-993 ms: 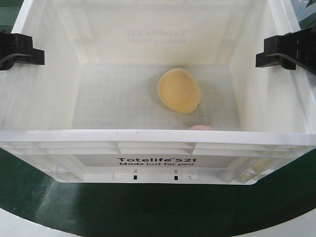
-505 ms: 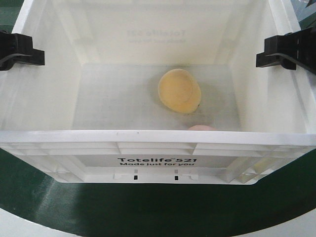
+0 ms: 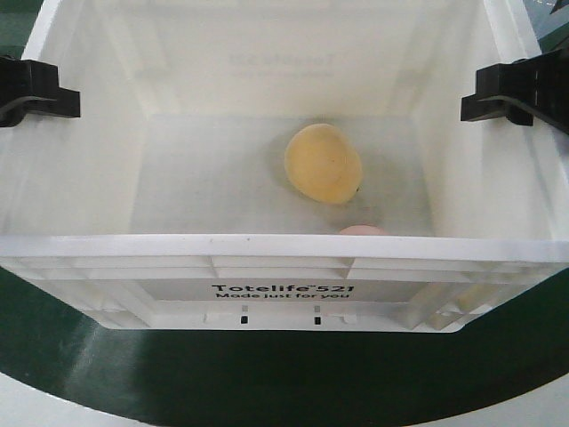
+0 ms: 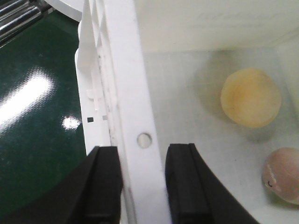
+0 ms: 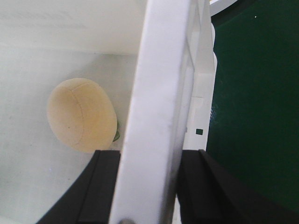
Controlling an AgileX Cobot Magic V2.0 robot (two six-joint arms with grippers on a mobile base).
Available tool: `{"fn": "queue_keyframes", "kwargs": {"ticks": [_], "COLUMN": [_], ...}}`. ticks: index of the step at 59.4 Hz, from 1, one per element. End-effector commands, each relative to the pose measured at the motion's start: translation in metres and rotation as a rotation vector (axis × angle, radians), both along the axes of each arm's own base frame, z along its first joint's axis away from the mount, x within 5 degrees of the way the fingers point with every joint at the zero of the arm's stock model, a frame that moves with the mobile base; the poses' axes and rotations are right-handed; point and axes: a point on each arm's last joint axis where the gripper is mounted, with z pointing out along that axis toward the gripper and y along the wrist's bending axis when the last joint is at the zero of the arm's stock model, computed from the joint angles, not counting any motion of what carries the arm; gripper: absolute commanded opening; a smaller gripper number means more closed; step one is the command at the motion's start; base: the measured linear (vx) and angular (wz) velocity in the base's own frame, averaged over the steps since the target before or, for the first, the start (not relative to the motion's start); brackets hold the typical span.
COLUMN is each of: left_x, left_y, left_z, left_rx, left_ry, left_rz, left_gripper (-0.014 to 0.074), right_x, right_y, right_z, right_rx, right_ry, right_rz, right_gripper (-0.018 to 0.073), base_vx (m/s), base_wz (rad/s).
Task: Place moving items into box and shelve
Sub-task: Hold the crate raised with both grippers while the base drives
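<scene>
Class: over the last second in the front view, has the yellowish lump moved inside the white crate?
No. The yellowish lump keeps its place above the near rim of the white crate.

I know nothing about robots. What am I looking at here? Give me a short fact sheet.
crate: white, printed Totelife 521, held above green surface
yellow lump: on crate floor
pink lump: on floor by the near wall, apart from the yellow one
left gripper: clamped on left rim
right gripper: clamped on right rim
</scene>
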Motion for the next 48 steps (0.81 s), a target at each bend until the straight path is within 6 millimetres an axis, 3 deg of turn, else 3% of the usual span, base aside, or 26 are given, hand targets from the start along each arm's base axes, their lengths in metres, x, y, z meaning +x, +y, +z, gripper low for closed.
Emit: {"fn": "queue_keyframes", "kwargs": {"ticks": [1, 48], "left_x": [-0.0068, -0.0068], "left_y": [-0.0002, -0.0002], "left_z": [0.0323, 0.0323], "left_rx": [-0.097, -0.097], "left_ry": [-0.19, -0.19], "left_rz": [0.007, 0.007], "left_gripper": [-0.0006, -0.0006], "right_x": [-0.0014, -0.0015], "right_y": [-0.0024, -0.0024], "right_z": [0.0287, 0.0286], "right_rx": [0.042, 0.042], "right_ry": [-0.198, -0.197], "right_rz": [-0.027, -0.027], "right_gripper": [-0.0006, -0.0006], "base_vx": [0.0, -0.08], "base_wz": [0.01, 0.11]}}
